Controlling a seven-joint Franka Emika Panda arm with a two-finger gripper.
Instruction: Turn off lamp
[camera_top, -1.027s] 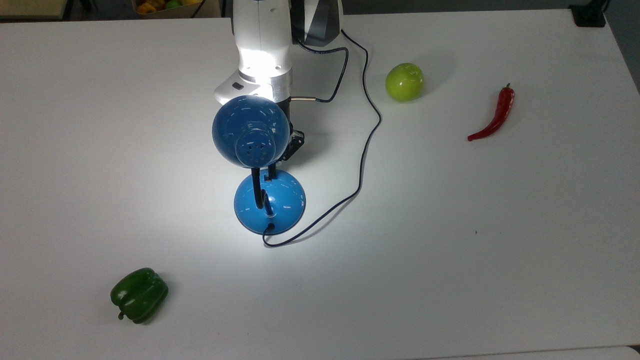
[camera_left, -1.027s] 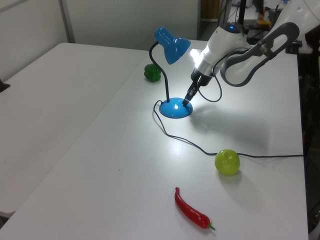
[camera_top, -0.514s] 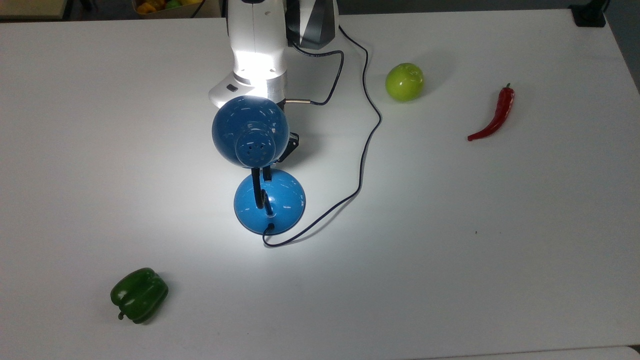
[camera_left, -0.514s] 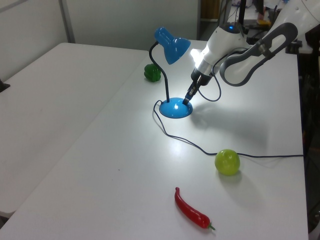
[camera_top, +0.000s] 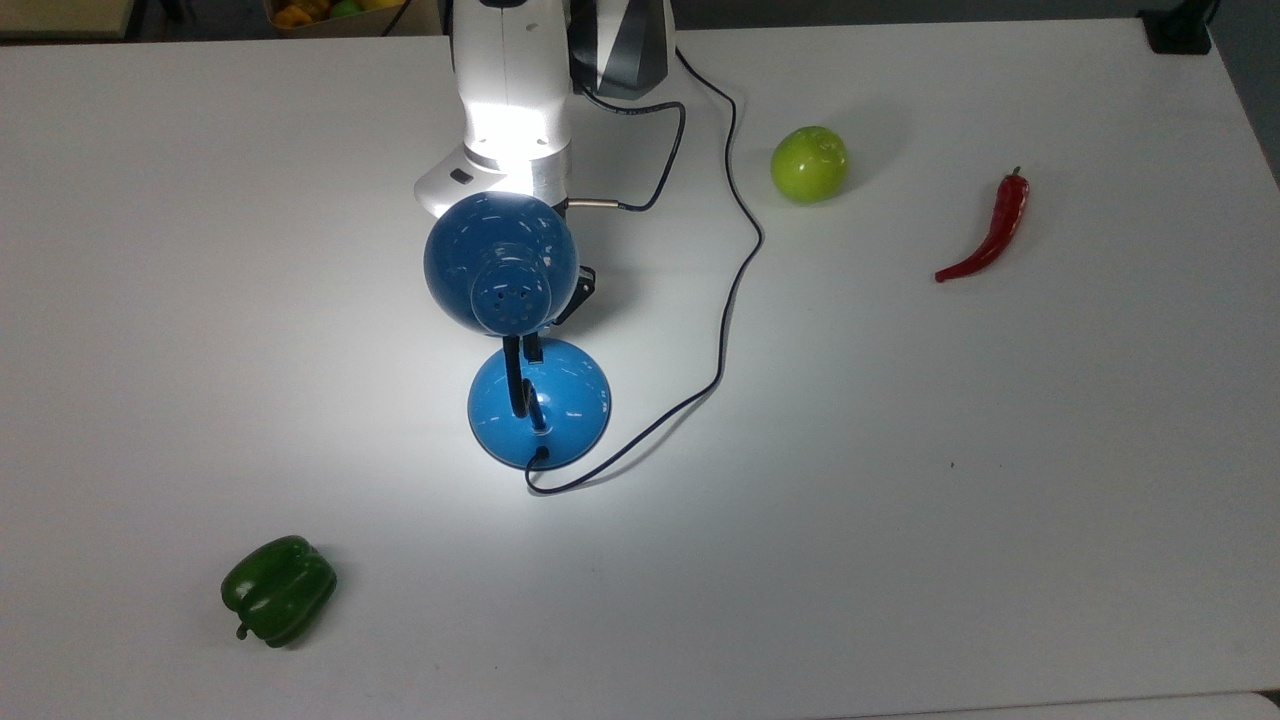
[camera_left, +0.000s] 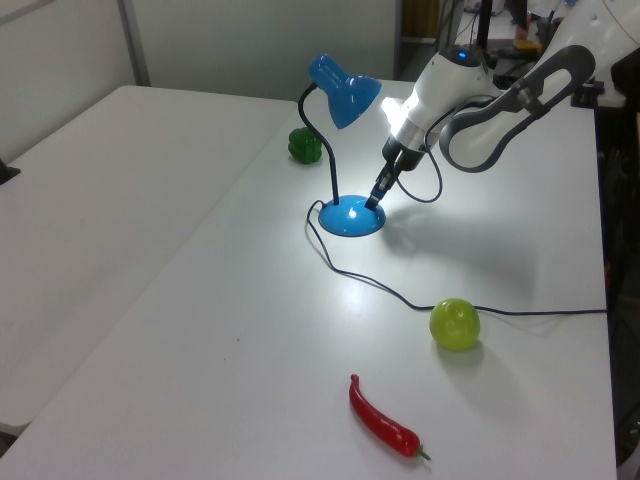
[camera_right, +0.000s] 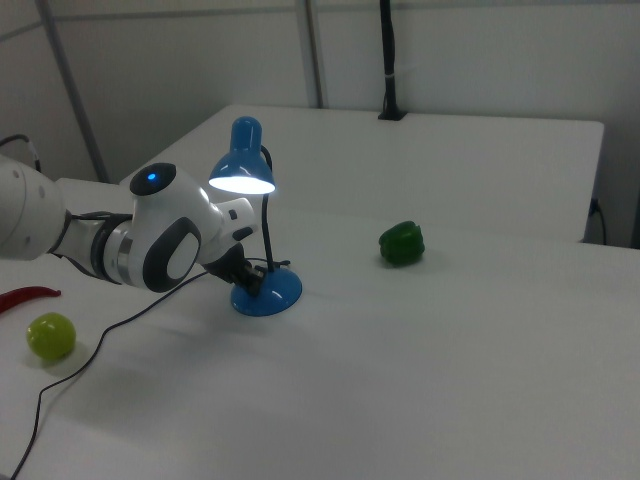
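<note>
The blue lamp stands mid-table with its dome shade (camera_top: 500, 262) glowing onto the white arm and tabletop. Its shade (camera_right: 243, 172) shows a bright lit opening in the right view. A black gooseneck joins it to the round blue base (camera_top: 565, 400). My gripper (camera_top: 535, 347) points down under the shade, its shut black fingertips resting on the base's far edge. The left view shows the gripper (camera_left: 375, 202) touching the base (camera_left: 349, 218) on the left view's right side. A thin black cord (camera_top: 735, 290) runs from the base toward the arm.
A light green apple (camera_top: 809, 164) and a red chili (camera_top: 990, 235) lie at the top view's right. A dark green bell pepper (camera_top: 278, 589) sits at the top view's lower left. The table edge (camera_top: 1240, 110) runs along the top view's top.
The arm's wrist has shifted slightly toward the top view's left, and the fingertips slid a little along the base's far edge. The lamp stays lit.
</note>
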